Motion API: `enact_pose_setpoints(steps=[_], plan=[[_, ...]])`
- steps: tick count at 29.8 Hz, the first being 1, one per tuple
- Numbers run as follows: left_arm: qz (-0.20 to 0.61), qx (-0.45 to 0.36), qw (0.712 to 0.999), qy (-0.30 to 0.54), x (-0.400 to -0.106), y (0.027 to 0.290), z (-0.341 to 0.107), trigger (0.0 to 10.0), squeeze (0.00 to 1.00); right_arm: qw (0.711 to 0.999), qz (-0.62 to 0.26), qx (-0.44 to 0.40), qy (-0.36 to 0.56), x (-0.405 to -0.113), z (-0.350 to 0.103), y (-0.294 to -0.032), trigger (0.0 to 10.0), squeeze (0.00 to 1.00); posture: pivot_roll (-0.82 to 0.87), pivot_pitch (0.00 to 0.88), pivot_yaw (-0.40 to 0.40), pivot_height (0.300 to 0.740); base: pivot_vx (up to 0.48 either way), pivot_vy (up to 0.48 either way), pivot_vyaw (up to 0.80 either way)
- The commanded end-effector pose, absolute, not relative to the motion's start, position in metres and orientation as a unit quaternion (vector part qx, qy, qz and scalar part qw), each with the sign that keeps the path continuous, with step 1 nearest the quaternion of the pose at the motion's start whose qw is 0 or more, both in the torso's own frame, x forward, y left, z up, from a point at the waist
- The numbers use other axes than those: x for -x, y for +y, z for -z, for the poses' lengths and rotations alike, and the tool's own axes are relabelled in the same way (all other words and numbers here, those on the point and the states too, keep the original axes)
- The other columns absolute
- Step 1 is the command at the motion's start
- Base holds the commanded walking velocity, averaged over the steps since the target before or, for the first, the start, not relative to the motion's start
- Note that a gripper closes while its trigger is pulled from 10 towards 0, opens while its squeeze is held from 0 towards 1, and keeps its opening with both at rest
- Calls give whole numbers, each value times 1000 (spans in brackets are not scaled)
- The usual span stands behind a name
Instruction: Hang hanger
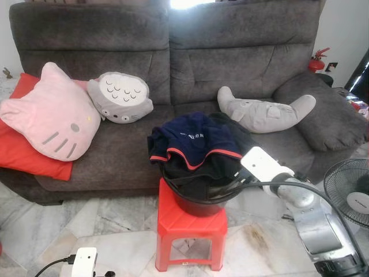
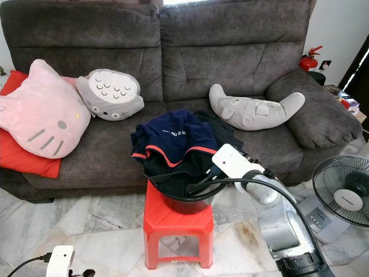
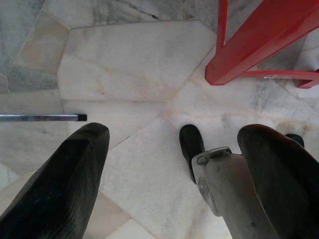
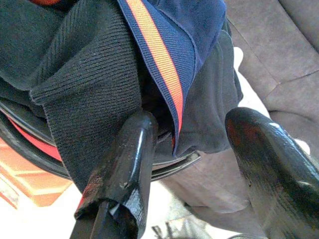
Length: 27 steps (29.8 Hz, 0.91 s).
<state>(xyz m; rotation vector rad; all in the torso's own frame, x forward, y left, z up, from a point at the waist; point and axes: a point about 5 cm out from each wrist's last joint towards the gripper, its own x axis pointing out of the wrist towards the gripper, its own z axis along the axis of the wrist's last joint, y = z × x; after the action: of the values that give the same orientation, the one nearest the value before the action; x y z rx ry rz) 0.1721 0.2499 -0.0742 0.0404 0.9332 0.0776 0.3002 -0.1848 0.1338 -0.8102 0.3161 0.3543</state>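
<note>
The right end effector (image 2: 203, 180) is reaching in from the right to the near right rim of a black bucket (image 1: 199, 203) that is sitting on a red plastic stool (image 1: 191, 228) in front of a grey sofa (image 1: 173, 69). The bucket is heaped with clothes, a navy garment with an orange-red stripe (image 4: 164, 55) lying on top and a black knitted piece (image 4: 84, 74) hanging over the rim. In the right wrist view the two fingers are standing well apart, released and holding nothing, with one finger (image 4: 124, 169) pressing close against the black cloth at the bucket's edge and the other (image 4: 264, 159) hanging outside it.

No hanger can be made out; if one is in the bucket, the clothes are hiding it.

The left end effector (image 3: 169, 164) is idling low over the marble floor (image 3: 124, 74) to the left of the stool, its fingers spread and empty.

The likely trouble from here is closing on fabric alone, since the target is not visible. A pull on the draped cloth could drag the heap over the rim, or tip the bucket off the small stool, which looks light. A finger caught under the rim could lift the bucket too.
</note>
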Motion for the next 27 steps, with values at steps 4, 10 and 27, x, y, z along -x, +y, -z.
enact_pose_setpoints(steps=[4, 10, 27], plan=[[-41, -18, 889, 456, -170, 251, 75, 10000, 0, 882, -180, 412, 143, -310, -137, -182, 10000, 0, -224, 0, 3, 740, 0, 0, 0], [-40, -19, 890, 454, -171, 251, 75, 10000, 0, 880, -187, 417, 133, -317, -140, -177, 10000, 0, -220, 0, 4, 740, 0, 0, 0], [-35, -26, 890, 454, -173, 251, 74, 10000, 0, 860, -186, 458, 130, -331, -141, -181, 0, 0, -221, 0, 13, 740, 0, 0, 0]])
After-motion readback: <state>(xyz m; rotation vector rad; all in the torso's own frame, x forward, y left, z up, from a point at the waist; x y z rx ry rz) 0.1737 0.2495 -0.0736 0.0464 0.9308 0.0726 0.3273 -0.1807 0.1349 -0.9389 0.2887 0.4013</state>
